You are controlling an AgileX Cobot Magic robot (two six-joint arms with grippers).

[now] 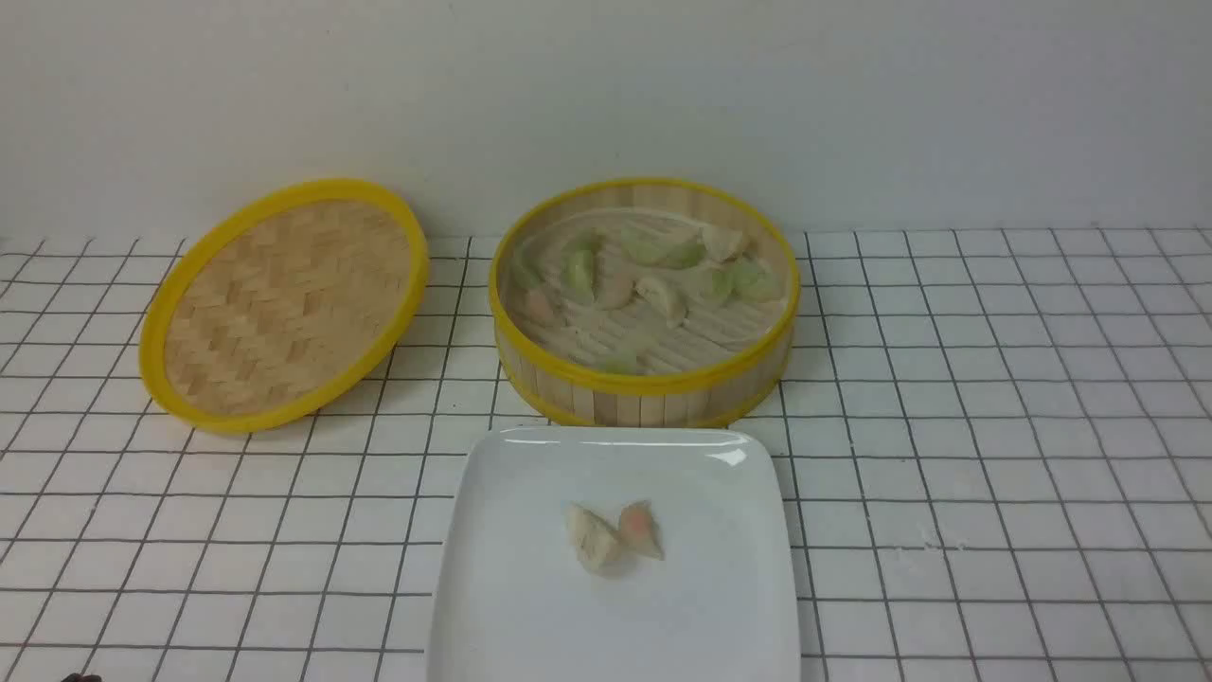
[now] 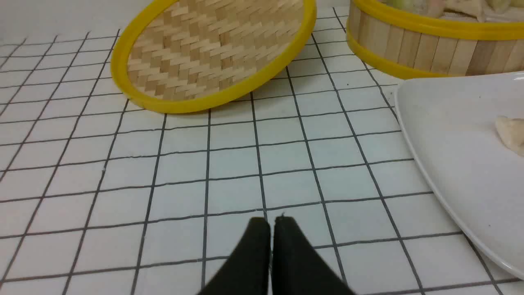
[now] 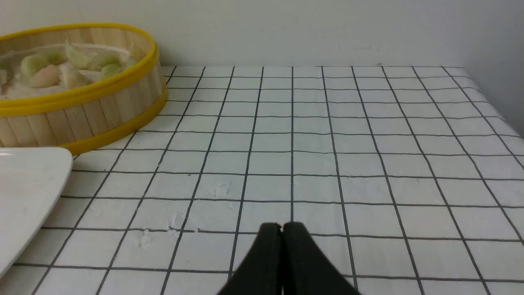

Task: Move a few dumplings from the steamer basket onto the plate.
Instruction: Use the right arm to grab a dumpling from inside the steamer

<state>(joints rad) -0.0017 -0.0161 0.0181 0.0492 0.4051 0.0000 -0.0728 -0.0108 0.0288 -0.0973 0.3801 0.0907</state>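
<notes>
The steamer basket (image 1: pixel 644 384) stands at the back centre, holding several pale green, cream and pinkish dumplings (image 1: pixel 663 296). In front of it lies the white plate (image 1: pixel 530 616), with two dumplings side by side near its middle, one cream (image 1: pixel 590 538) and one pinkish (image 1: pixel 641 529). Neither arm shows in the front view. My left gripper (image 2: pixel 272 221) is shut and empty, low over the checked cloth left of the plate (image 2: pixel 450 164). My right gripper (image 3: pixel 282 227) is also shut and empty, over the cloth right of the plate (image 3: pixel 28 192) and basket (image 3: pixel 94 110).
The flat woven lid (image 1: pixel 284 303) with its yellow rim leans tilted at the back left, beside the basket. A white wall runs behind the table. The cloth's right edge (image 3: pixel 491 98) shows in the right wrist view.
</notes>
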